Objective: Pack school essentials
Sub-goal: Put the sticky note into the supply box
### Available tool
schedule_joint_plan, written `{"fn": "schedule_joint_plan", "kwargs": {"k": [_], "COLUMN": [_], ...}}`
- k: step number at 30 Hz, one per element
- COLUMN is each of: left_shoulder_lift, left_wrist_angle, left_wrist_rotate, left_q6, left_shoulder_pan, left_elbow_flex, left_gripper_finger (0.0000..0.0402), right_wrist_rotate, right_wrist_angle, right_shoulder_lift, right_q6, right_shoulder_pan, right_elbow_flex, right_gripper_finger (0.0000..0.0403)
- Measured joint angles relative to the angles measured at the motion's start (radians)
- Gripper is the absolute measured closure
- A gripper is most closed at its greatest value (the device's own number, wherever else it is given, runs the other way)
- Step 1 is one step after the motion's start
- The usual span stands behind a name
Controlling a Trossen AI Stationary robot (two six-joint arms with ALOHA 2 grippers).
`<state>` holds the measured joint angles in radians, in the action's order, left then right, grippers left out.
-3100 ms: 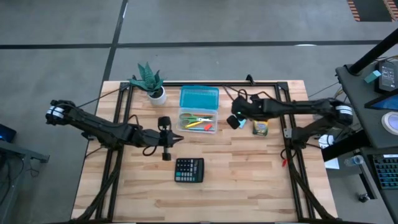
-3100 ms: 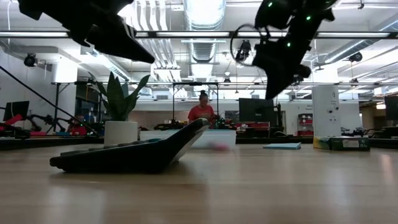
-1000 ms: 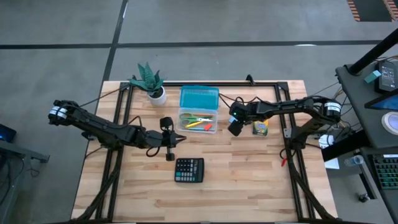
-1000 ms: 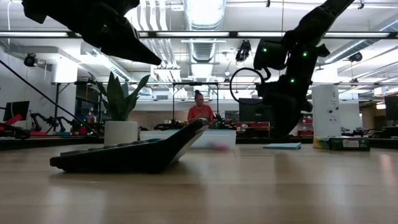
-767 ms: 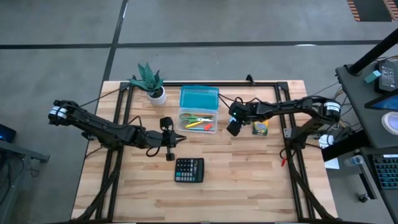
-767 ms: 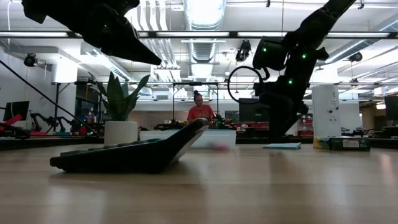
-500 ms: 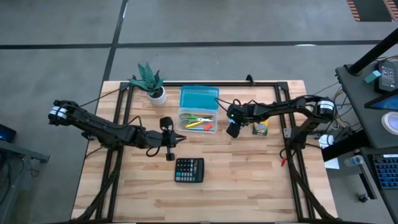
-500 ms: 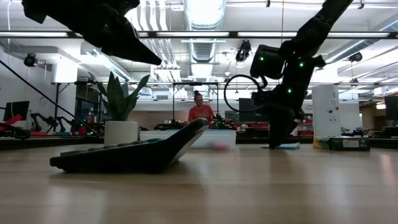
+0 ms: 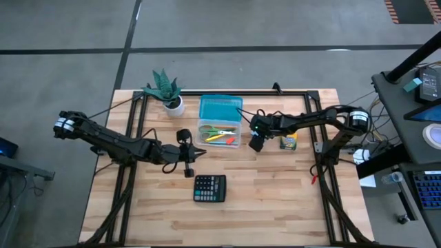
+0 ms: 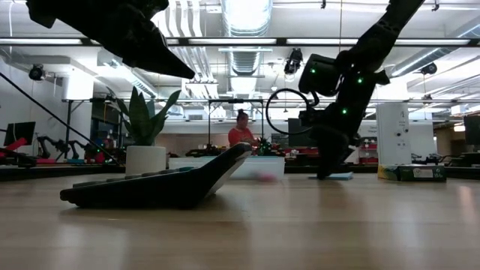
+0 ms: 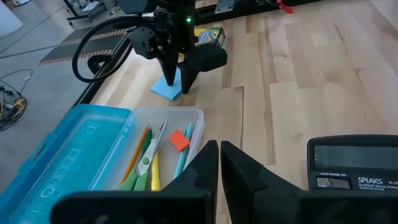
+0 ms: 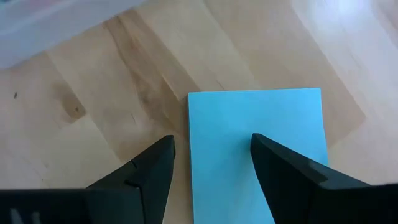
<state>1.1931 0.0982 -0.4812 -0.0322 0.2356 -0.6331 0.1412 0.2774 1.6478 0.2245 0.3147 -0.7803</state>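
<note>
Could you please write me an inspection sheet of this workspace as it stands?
Surface: wooden table, no spills seen.
Job's things: open clear case with blue lid holds pencils, scissors and red eraser; light-blue note pad lies flat beside the case; crayon box to its right.
Clutter: calculator; potted plant at the back.
Grippers: right gripper open, fingers astride the note pad's edge; left gripper shut, empty, left of the case.
Cables: loops on both arms, clear of the items.
Surroundings: a person beyond the table.
</note>
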Motion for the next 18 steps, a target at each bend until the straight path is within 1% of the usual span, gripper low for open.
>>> {"fn": "schedule_joint_plan", "kwargs": {"k": [6,8,11,18], "left_shoulder_lift": [0.000,0.000,0.000,0.000], "left_wrist_angle": [0.000,0.000,0.000,0.000], "left_wrist_rotate": [0.000,0.000,0.000,0.000], "left_q6": [0.000,0.000,0.000,0.000], "left_shoulder_pan": [0.000,0.000,0.000,0.000], "left_elbow_flex": [0.000,0.000,0.000,0.000], "left_gripper_finger": [0.0400,0.0400,0.0400,0.0400], "right_wrist_rotate": [0.005,0.005,0.006,-0.009], "right_wrist_angle": [-0.037,-0.044,-0.059,-0.064], "right_shoulder_lift": [-0.009,-0.009,-0.010,-0.010], "right_q6": [0.001,0.002,0.003,0.001], "right_shoulder_pan": [0.000,0.000,0.000,-0.001], "right_elbow_flex": [0.000,0.000,0.000,-0.001], "right_gripper_finger": [0.0199,0.0209,0.0243,0.0339]}}
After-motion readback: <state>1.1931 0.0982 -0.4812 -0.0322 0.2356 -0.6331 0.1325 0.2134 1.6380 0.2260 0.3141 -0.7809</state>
